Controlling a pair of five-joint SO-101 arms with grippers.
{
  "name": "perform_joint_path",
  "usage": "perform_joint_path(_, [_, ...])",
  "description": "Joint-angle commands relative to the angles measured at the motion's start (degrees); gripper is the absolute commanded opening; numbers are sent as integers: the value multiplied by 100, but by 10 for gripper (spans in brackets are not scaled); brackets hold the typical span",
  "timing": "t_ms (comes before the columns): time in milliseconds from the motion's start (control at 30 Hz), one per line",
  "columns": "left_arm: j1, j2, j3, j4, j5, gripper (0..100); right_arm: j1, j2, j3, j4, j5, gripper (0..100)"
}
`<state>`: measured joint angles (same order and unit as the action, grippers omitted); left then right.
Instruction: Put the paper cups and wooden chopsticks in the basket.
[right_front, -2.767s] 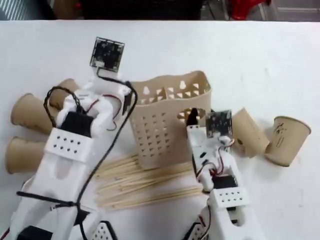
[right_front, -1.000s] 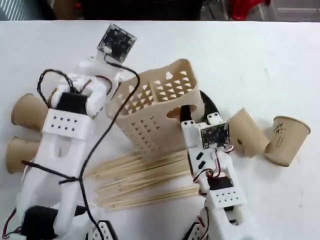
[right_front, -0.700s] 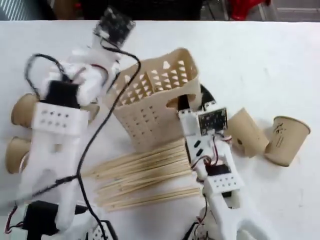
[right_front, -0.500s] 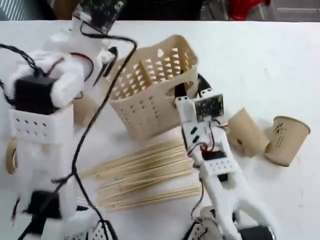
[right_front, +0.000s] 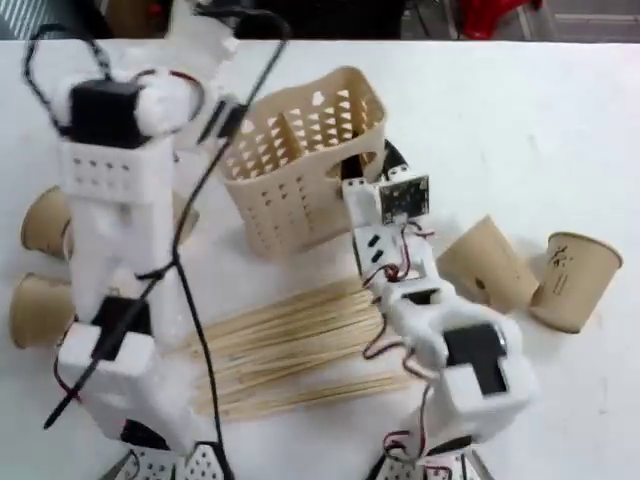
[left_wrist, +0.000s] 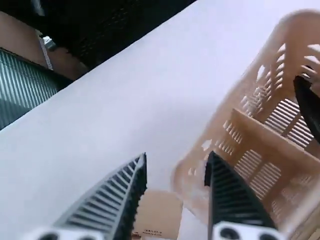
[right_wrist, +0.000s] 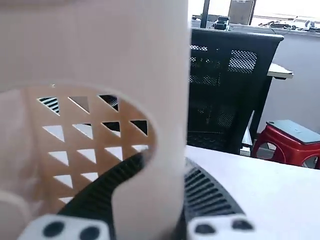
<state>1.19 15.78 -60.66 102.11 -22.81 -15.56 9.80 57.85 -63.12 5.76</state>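
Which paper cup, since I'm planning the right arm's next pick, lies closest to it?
The paper cup on its side beside the right arm; the printed cup sits farther right.

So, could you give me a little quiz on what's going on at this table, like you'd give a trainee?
1. True or false: the wooden chopsticks lie inside the basket.
2. What is the right gripper clamped on? A: a paper cup. B: the basket's wall. C: a single chopstick.
3. Fill in the word: the left gripper, hanging above the table beside the basket, has its jaws ____.

Key: 1 false; 2 B; 3 open.
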Motion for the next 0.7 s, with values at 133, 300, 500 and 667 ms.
perform_joint_path(133, [-497, -22, 571, 44, 281, 203, 4, 207, -316, -725, 9, 17])
perform_joint_path(300, [-470, 13, 1424, -105, 299, 203, 4, 207, -132, -769, 26, 17])
perform_joint_path(500, [-330, 22, 1196, 18, 440, 203, 13, 207, -105, -769, 26, 17])
perform_joint_path(667, [-4, 40, 2426, -343, 404, 201, 92, 207, 9, -752, 35, 17])
